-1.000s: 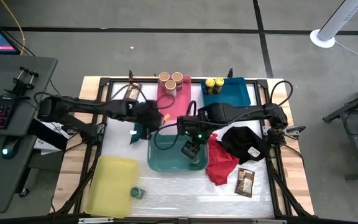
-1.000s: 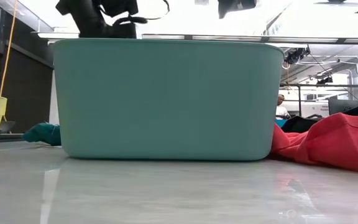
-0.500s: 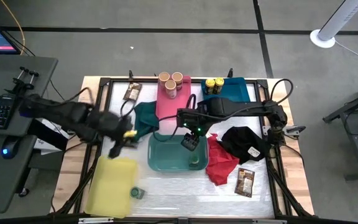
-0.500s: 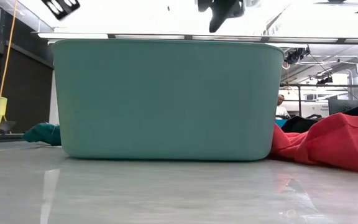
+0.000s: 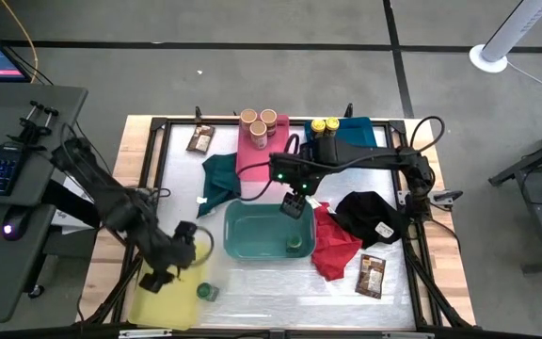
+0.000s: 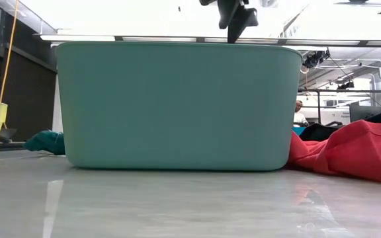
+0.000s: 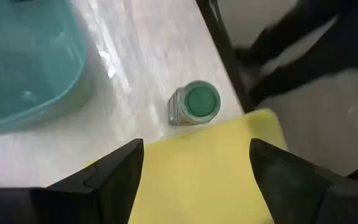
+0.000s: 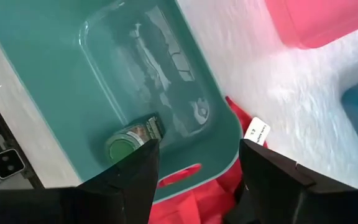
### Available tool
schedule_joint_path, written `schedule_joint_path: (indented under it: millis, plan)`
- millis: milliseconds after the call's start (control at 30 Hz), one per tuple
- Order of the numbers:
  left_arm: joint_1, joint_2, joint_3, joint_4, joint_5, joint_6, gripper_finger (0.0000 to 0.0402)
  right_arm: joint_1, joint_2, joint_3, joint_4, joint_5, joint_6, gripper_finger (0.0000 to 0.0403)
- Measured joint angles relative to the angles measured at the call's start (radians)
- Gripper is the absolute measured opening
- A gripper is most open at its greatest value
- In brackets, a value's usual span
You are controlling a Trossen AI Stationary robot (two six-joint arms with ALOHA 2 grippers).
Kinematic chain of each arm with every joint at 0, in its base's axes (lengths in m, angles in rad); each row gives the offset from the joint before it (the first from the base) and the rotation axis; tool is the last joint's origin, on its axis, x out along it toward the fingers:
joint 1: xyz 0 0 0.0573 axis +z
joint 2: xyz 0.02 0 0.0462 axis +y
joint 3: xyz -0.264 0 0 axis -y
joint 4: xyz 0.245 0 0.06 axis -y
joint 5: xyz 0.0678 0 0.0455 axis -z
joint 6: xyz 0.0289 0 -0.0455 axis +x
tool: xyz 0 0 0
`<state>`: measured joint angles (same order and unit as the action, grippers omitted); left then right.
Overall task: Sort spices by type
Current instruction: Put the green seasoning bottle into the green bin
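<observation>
Near the desk's front-left corner: left gripper (image 5: 163, 273) over the yellow bin (image 5: 163, 294), jaws wide, holding nothing; green-lidded jar (image 7: 194, 104) lying just beside that bin. Mid-desk: second green-lidded jar (image 8: 131, 139) inside the teal bin (image 5: 245, 247); right gripper (image 5: 293, 204) above its far rim, jaws spread, empty. Far edge: tan-lidded jars (image 5: 258, 122) in the pink bin (image 5: 252, 158).
</observation>
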<state>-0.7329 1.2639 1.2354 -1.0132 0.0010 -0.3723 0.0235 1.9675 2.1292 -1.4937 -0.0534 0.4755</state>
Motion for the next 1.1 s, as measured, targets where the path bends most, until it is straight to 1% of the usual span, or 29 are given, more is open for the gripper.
schedule_joint_path:
  millis: [200,333,400,500,600,767,1000,1100]
  plan:
    - [-0.060,0.126,0.017,-0.007,-0.080,0.132,0.0285,-0.025,0.000,0.000,0.000,-0.001,-0.042,0.0215]
    - [-0.058,0.143,0.017,0.046,-0.149,0.173,0.0285,-0.038,0.000,0.000,-0.009,-0.003,-0.066,0.0215]
    - [-0.049,0.149,0.018,0.092,-0.144,0.156,0.0285,-0.044,0.000,0.000,-0.016,-0.004,-0.074,0.0215]
    - [-0.036,0.169,0.017,0.145,-0.084,0.104,0.0285,-0.046,0.000,0.000,-0.040,-0.007,-0.084,0.0215]
    - [-0.035,0.203,0.017,0.162,-0.054,0.087,0.0285,-0.045,0.000,0.000,-0.072,-0.009,-0.101,0.0215]
    - [-0.051,0.288,0.017,0.166,-0.050,0.072,0.0285,-0.042,0.000,0.000,-0.077,-0.010,-0.118,0.0215]
    - [-0.061,0.366,0.017,0.172,-0.062,-0.067,0.0285,-0.042,0.000,0.000,-0.077,-0.010,-0.143,0.0215]
    - [-0.061,0.385,0.016,0.180,-0.062,-0.089,0.0285,-0.043,0.000,0.000,-0.077,-0.010,-0.145,0.0215]
